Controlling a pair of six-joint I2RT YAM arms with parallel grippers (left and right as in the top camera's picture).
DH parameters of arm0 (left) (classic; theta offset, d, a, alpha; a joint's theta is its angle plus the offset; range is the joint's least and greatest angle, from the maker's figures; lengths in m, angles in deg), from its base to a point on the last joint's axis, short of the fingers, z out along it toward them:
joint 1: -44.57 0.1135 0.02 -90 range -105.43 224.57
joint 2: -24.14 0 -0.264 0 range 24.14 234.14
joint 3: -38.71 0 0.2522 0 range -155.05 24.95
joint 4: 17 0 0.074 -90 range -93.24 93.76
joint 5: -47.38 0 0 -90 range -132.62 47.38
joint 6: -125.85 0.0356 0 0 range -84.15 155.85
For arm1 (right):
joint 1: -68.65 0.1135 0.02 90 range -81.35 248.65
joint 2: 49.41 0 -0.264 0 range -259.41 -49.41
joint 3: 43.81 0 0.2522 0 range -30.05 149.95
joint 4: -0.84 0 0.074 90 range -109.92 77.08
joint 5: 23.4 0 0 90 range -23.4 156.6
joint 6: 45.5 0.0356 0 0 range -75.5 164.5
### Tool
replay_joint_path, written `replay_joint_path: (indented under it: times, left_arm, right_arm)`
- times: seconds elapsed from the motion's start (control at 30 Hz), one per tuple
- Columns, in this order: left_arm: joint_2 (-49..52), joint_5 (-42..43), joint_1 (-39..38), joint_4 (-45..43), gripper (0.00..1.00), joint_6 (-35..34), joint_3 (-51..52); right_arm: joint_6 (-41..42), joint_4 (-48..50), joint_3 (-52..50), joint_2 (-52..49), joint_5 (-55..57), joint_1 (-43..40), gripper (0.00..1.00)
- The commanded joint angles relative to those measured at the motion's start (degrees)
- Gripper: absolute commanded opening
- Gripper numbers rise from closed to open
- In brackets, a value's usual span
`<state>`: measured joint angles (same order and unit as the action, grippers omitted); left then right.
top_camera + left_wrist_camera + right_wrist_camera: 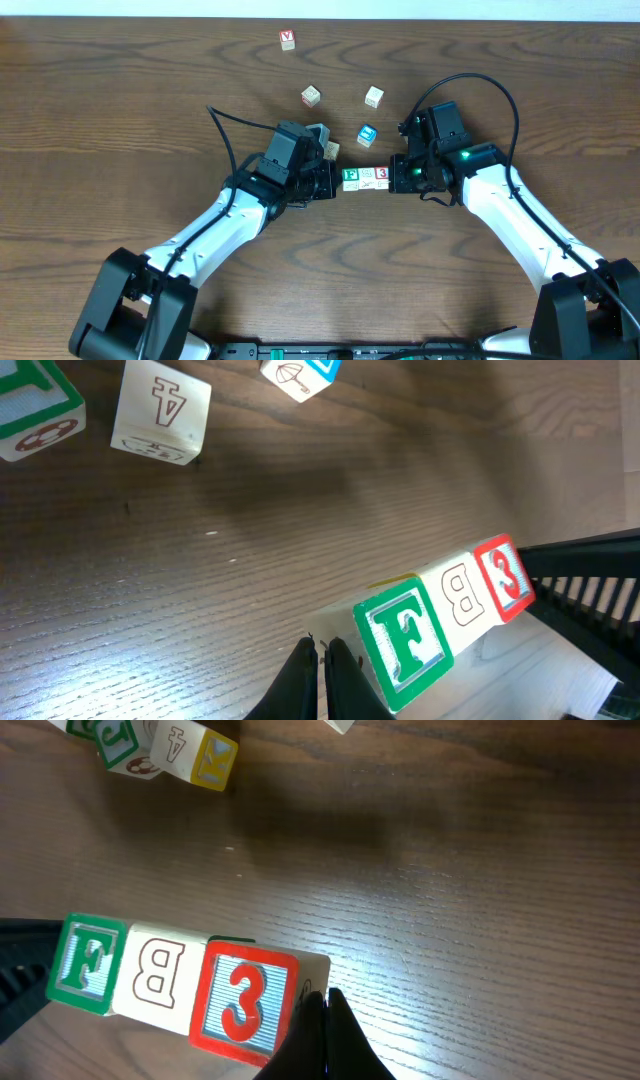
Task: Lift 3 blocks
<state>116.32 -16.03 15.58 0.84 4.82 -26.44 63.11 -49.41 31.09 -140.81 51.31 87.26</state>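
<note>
**A:** How do the grippers stand?

**B:** The left gripper (320,652) has its fingers pressed together, tip just beside the green F block (405,635). The right gripper (322,1002) is likewise closed, tip at the red 3 block (243,1003).

**A:** And between them?

**B:** The pale block (462,598). All three touch, and their line runs from gripper to gripper, so I'd squeeze inward along it.

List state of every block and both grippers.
F block, left end of row, touching B block.
B block, middle, touching both neighbours.
3 block, right end of row, touching B block.
left gripper, jaws shut, tip against F block.
right gripper, jaws shut, tip against 3 block.
blue block, loose, apart from row.
</note>
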Motion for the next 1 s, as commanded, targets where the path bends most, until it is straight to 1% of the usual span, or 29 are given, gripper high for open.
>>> replay_joint_path:
  times: [0.0, 0.73, 0.97]
  left_arm:
    - [0.76, 4.85, -2.01, -1.07, 0.07, 1.20, -0.11]
    - [2.01, 4.79, -2.86, -1.55, 0.07, 1.18, -0.11]
    - [2.03, 4.81, -2.86, -1.51, 0.07, 1.18, -0.09]
  right_arm:
    - [-0.70, 1.09, 1.70, -0.15, -8.72, 2.86, 0.01]
    - [-0.70, 1.07, 1.68, -0.87, -8.72, 2.89, 0.01]
    - [-0.68, 1.14, 1.62, -2.29, -8.11, 4.26, 0.01]
